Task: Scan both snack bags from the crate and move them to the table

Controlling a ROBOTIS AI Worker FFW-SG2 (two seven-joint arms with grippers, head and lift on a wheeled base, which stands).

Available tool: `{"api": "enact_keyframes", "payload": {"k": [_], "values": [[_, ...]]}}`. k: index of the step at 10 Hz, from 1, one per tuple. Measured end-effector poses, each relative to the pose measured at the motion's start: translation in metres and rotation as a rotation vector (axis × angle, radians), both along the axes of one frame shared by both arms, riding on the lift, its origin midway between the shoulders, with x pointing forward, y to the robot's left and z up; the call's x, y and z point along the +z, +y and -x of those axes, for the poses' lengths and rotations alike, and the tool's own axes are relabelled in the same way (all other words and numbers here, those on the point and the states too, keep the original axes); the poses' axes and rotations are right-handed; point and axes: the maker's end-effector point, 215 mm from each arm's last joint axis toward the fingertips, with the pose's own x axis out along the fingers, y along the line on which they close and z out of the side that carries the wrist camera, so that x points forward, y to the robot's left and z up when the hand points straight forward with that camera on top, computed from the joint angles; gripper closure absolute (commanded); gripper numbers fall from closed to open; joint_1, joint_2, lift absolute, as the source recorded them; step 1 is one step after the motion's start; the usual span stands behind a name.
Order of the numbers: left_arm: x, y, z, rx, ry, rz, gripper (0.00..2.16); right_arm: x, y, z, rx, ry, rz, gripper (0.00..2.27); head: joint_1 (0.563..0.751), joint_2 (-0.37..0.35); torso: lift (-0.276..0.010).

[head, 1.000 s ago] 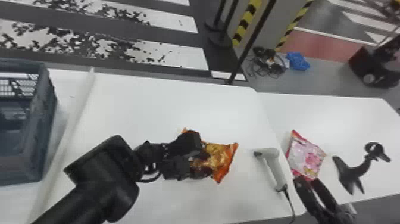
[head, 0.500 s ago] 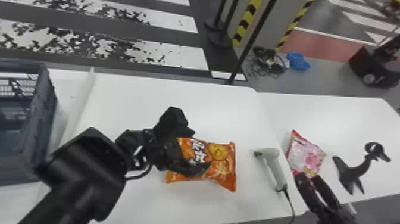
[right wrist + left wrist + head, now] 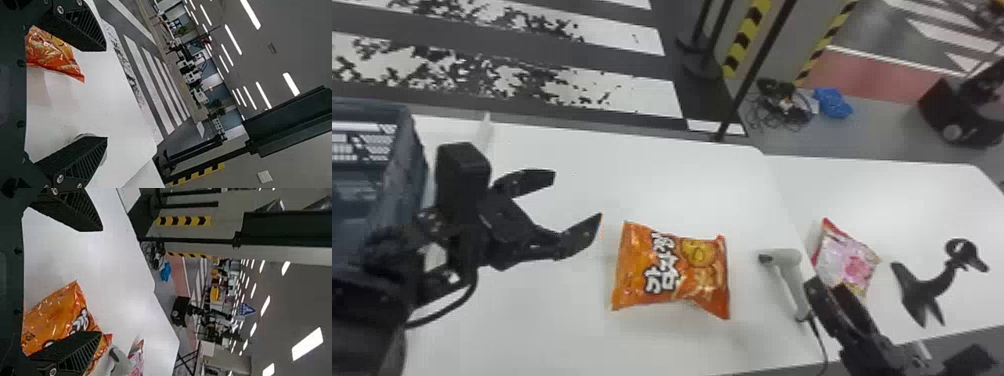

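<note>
The white scanner (image 3: 793,282) lies on the counter (image 3: 557,325) near its right-hand edge, its cable (image 3: 819,342) running toward the robot, and everything else can be placed from it. To the scanner's left, a little apart from it, the orange snack bag (image 3: 672,272) lies flat with its printed face up. Just to the scanner's right, on the adjoining white surface (image 3: 887,195), is the pink snack bag (image 3: 847,262). Farther left of the scanner than the orange bag, the left end effector (image 3: 577,196) is open and empty, its two fingers spread wide; in the left wrist view a gap separates them too. The right end effector (image 3: 827,289) is beside the scanner's handle, on its right, over the near side of the pink bag in the head view; it does not touch that bag. Its fingers stand apart with nothing between them, as the right wrist view shows. The grey-blue crate (image 3: 412,160) is well off to the scanner's left, and a black curved stand (image 3: 932,292) sits to its right, past the pink bag. Beyond the scanner, on the floor, is a blue bundle (image 3: 833,103).
</note>
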Motion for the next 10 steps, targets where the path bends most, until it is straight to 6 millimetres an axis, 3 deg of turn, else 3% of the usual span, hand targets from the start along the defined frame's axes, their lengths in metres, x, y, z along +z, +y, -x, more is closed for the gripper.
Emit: {"api": "enact_keyframes", "payload": {"k": [3,5,7,8,10], "values": [[0.039,0.078,0.026,0.219,-0.111,0.021,0.07,-0.019,0.033,-0.028,0.059,-0.019,0.045,0.13,0.695,-0.35,-0.087],[0.064,0.107,0.058,0.294,-0.156,0.032,0.07,-0.011,0.033,-0.046,0.06,-0.07,0.131,0.14,0.695,-0.35,-0.087],[0.083,0.136,0.088,0.379,-0.152,0.028,0.07,-0.015,0.028,-0.061,0.079,-0.087,0.158,0.35,0.695,-0.35,-0.087],[0.082,0.148,0.099,0.406,-0.126,0.043,0.07,-0.013,0.027,-0.062,0.106,-0.099,0.176,0.63,0.695,-0.35,-0.087],[0.073,0.172,0.114,0.459,-0.075,0.065,0.07,-0.011,0.021,-0.061,0.13,-0.113,0.199,1.64,0.695,-0.35,-0.087]]}}
